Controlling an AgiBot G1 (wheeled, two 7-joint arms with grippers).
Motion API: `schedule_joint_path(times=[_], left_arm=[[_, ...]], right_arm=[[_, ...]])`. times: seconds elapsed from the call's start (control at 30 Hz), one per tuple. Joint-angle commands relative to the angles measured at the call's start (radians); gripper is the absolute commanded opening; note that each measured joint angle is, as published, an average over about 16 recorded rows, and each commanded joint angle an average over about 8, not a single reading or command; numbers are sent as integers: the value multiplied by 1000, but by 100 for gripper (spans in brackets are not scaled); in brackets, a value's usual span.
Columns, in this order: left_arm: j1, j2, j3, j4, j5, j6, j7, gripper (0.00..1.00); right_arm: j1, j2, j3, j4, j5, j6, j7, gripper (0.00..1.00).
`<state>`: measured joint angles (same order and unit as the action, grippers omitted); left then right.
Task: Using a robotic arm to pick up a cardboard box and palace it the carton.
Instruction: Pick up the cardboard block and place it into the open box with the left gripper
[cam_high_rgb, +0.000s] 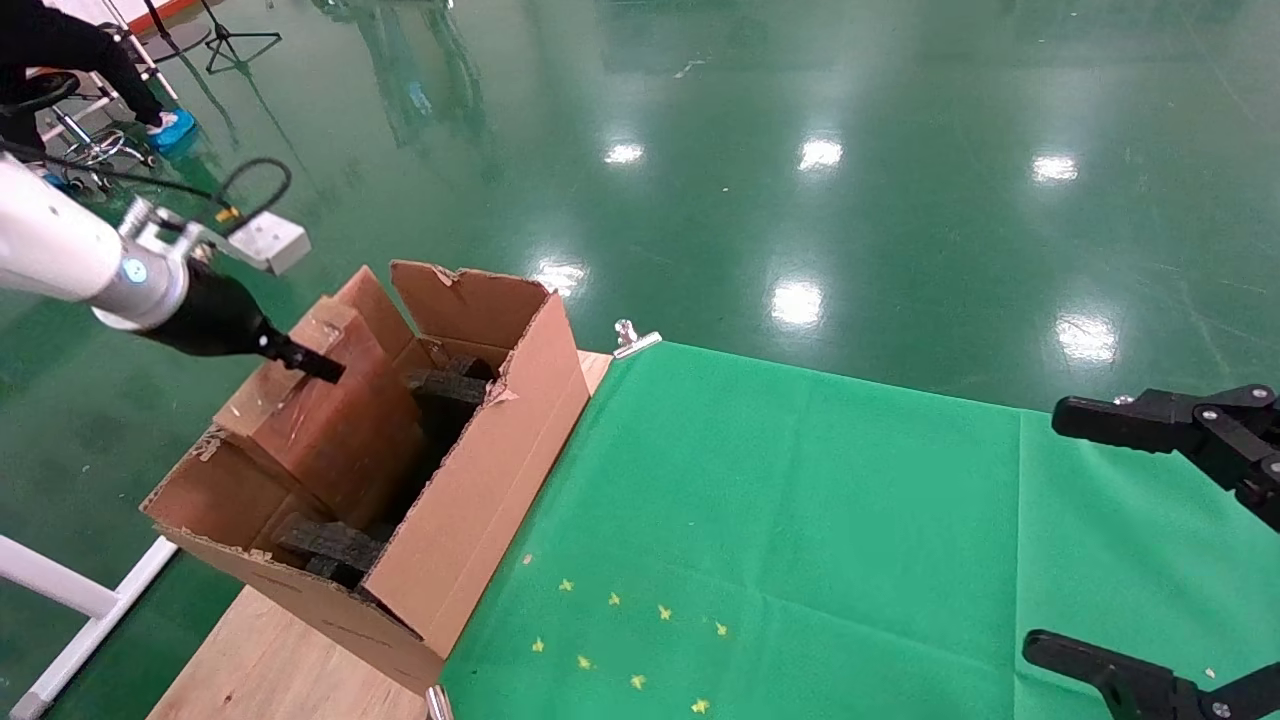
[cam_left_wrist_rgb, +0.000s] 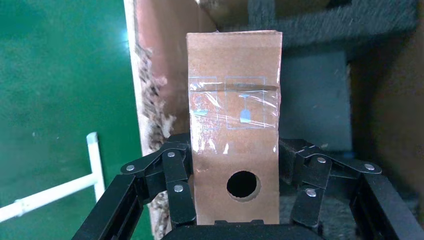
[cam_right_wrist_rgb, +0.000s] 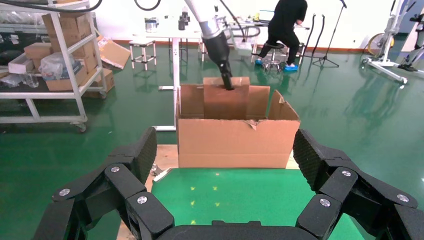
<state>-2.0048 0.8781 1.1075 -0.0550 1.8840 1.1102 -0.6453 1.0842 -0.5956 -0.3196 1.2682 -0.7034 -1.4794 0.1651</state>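
My left gripper on the white robotic arm is shut on the cardboard box. It holds the box upright, partly down inside the carton at the table's left end. In the left wrist view the fingers clamp both sides of the taped box, with its round hole facing the camera. Dark grey foam blocks lie inside the carton. The right wrist view shows the box sticking up above the carton. My right gripper is open and empty at the right.
A green cloth with small yellow star marks covers the wooden table. A silver clip holds its far edge. A white frame stands left of the table. A person and shelves are beyond.
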Motion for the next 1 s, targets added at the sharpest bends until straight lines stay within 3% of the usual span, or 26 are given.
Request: schedule_joint_path(times=[0.03,0.6,1.0], left_arm=[[18,6,0,10,0,-18,9,0],[158,42,9,54,13,-255,-24,0],[218,43,-2,61,-3,-254,-24,0]], right_arm=[[0,0,0,0,0,0,0,100],[0,0,0,0,0,0,0,100],[0,0,-1,0,1,0,0,100]])
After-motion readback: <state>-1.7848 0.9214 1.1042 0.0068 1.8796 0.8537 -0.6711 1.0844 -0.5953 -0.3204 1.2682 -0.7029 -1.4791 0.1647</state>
